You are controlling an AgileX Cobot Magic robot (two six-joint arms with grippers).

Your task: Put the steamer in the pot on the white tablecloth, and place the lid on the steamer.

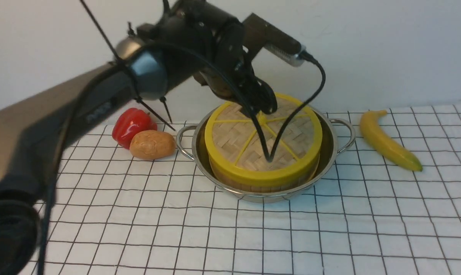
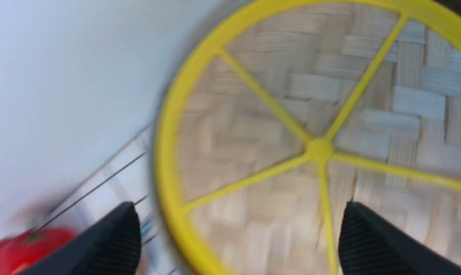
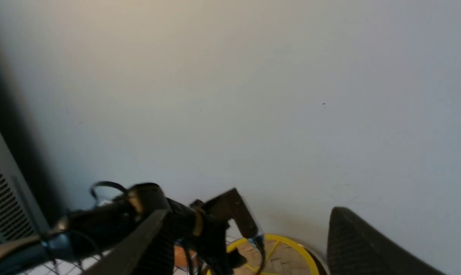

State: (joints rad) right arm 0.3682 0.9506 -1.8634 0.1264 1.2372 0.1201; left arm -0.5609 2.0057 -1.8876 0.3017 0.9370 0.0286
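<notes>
Steamer (image 1: 314, 175) sits inside the steel pot (image 1: 262, 197), w/ the woven bamboo lid (image 1: 230, 143) on top, prob. so that it stays covered. L end effector (image 2: 240, 233) is over the lid, fingers apart; R end effector (image 3: 249, 240) also apart. Steamer wall is partly hidden, but seating in the pot is clear.

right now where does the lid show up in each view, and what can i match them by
front view: lid just above centre, on the steamer
left wrist view: lid fills the middle and right
right wrist view: lid at the bottom edge, right of centre, partly cut off
shared landmark: the lid's yellow spokes
</notes>
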